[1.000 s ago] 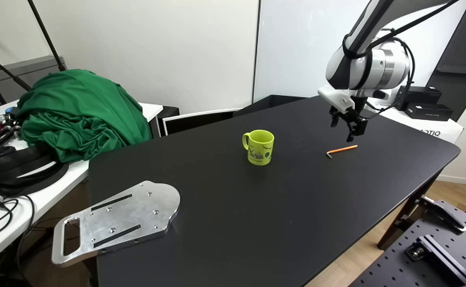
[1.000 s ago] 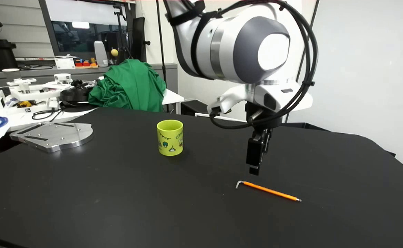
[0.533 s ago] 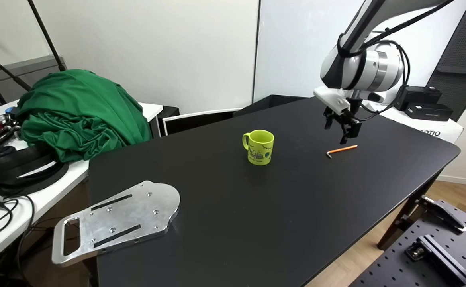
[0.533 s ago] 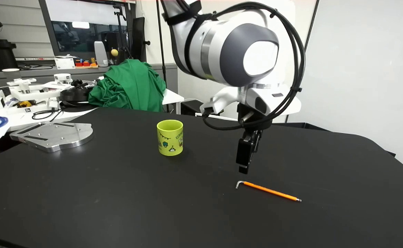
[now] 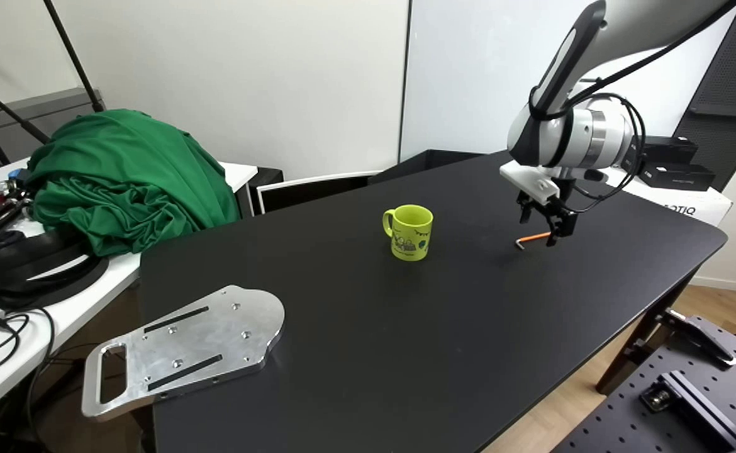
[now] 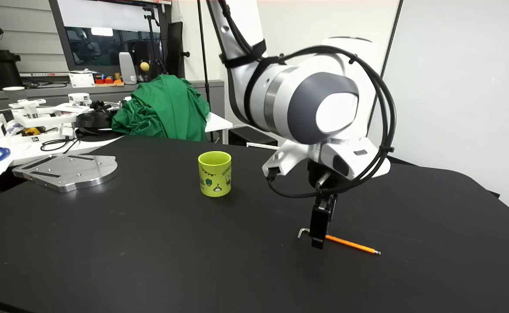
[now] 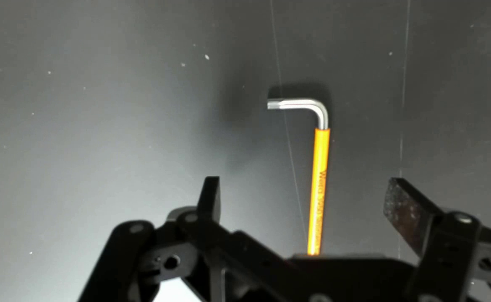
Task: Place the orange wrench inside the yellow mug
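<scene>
I hold my end effector (image 7: pixel 304 188) spread wide, gripping nothing; the orange wrench (image 7: pixel 319 180) lies on the worktop (image 7: pixel 103 126), just right of centre in the wrist view. Mid-frame in an exterior view, the yellow mug (image 5: pixel 411 239) stands upright.

Green cloth (image 5: pixel 130 170) around 10 o'clock from the middle of the black table (image 5: pixel 374 358) in an exterior view, black boxes (image 5: pixel 677 177) 2ish, holey board (image 5: pixel 726 382) 4ish.
</scene>
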`<state>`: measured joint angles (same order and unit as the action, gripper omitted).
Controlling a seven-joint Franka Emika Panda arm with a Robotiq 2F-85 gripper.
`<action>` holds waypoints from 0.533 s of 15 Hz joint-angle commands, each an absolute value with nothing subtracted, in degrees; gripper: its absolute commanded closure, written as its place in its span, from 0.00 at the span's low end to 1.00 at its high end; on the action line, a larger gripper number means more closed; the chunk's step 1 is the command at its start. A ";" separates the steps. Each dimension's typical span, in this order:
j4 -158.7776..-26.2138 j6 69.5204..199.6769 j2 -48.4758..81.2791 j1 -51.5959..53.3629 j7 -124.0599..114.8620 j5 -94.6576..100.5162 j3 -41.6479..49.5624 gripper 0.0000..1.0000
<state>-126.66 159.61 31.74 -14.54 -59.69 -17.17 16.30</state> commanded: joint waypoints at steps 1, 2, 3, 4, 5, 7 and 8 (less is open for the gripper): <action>-122.88 161.39 36.54 -14.84 -58.15 -18.01 16.71 0.00; -122.38 161.56 37.33 -14.67 -58.26 -18.03 16.92 0.00; -122.14 162.35 38.08 -14.12 -58.95 -18.08 17.43 0.25; -121.82 162.44 38.48 -14.13 -58.83 -18.18 17.38 0.25; -121.65 162.87 38.80 -13.88 -59.07 -18.28 17.60 0.33; -121.50 163.24 38.62 -13.27 -59.41 -18.16 18.03 0.47; -121.36 163.47 38.71 -12.96 -59.63 -18.07 18.28 0.54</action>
